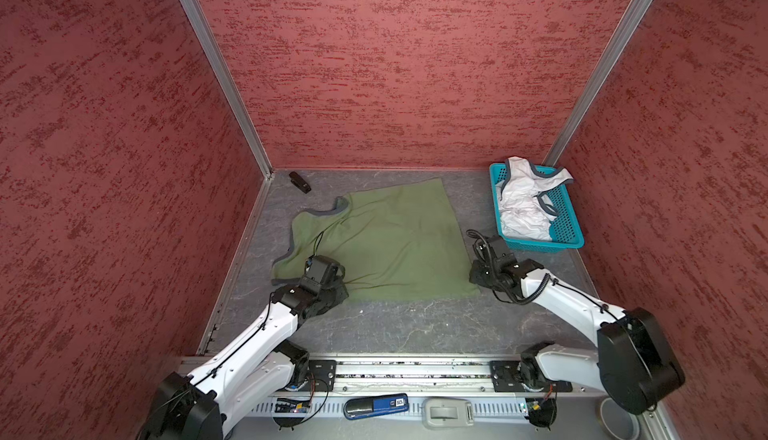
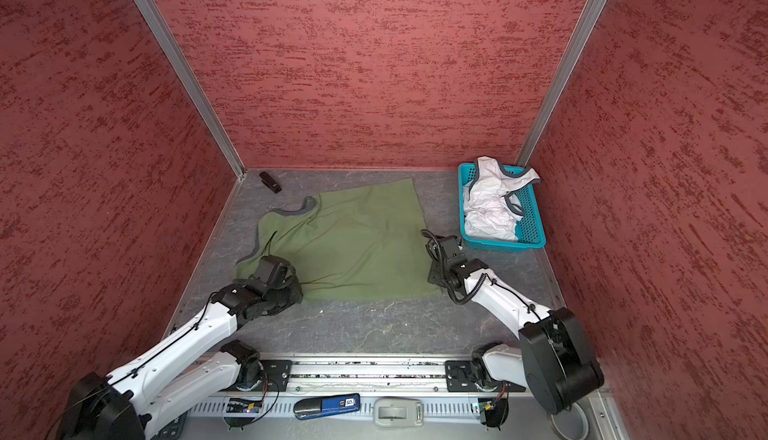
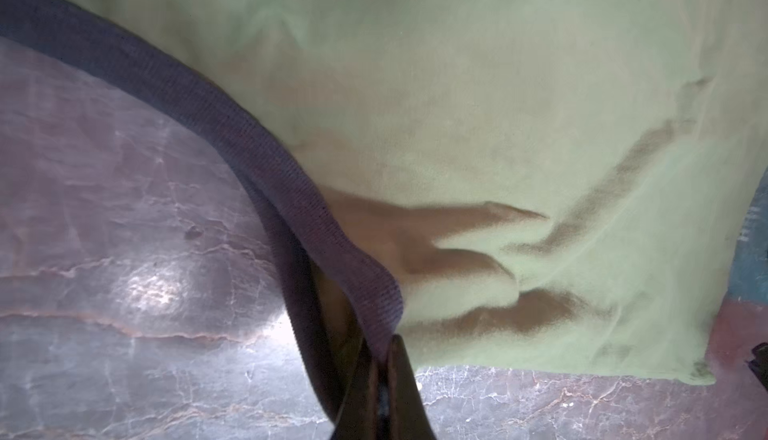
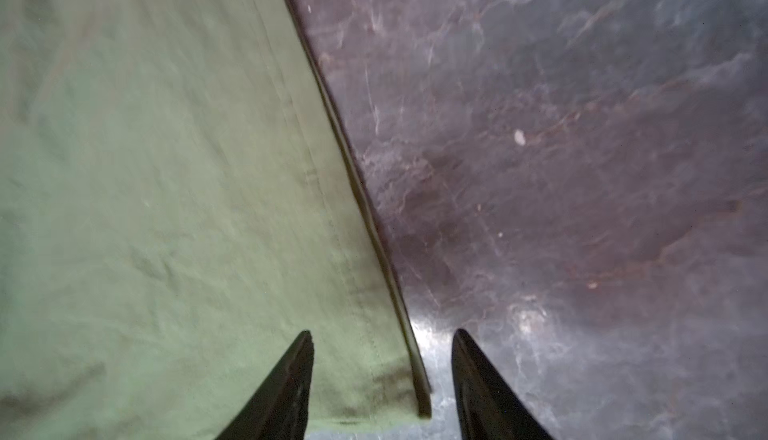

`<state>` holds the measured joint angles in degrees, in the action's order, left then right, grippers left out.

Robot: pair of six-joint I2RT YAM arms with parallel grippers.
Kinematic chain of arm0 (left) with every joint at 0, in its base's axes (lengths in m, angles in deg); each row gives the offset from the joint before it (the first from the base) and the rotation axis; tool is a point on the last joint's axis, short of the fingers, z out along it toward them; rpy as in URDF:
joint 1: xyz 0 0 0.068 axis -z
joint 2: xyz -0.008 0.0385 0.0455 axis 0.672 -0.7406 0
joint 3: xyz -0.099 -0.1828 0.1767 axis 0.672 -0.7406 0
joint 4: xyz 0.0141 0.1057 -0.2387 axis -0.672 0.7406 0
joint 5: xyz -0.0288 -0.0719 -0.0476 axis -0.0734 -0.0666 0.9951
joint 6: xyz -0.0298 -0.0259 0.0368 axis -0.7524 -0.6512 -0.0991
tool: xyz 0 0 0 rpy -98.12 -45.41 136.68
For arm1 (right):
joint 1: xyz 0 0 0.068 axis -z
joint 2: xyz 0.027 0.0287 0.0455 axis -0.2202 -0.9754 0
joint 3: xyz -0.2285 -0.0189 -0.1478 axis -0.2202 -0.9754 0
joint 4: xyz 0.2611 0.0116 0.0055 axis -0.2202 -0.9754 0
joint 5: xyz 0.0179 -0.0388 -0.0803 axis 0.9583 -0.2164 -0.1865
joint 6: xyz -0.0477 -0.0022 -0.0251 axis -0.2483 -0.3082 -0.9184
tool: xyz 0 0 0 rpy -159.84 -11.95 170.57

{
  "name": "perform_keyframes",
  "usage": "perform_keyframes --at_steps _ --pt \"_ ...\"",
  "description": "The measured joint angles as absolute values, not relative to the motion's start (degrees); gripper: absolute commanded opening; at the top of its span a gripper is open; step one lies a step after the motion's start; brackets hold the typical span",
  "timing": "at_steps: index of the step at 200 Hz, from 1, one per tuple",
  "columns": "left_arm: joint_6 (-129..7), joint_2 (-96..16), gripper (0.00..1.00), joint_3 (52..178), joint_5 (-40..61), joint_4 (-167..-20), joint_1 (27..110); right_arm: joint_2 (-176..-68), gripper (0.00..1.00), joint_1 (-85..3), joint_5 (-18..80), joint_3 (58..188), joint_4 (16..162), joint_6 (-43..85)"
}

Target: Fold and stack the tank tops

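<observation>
Olive tank top: flat on worktop, just beside basket.
White tank top: crumpled inside basket.
Left pincer: far from basket, clamped on grey trim.
Right pincer: near basket, parted astride hem corner; may close off-edge, making a lopsided lift.

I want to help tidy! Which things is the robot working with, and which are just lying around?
Job: green top.
Lying about: white top, basket, black thing, blue gadget, grey gadget, cup.
</observation>
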<state>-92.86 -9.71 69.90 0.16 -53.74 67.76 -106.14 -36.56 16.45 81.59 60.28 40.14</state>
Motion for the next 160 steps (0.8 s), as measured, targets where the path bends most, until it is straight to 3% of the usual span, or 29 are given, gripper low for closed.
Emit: perform_keyframes --at_steps 117,160 --pt "-92.31 -10.35 0.0 68.87 1.41 -54.42 67.56 -106.33 0.35 -37.96 16.65 78.68 59.71 41.1" --pt "-92.33 -9.58 0.0 68.06 1.39 -54.31 67.56 -106.79 0.23 -39.33 17.59 78.68 60.15 40.53"
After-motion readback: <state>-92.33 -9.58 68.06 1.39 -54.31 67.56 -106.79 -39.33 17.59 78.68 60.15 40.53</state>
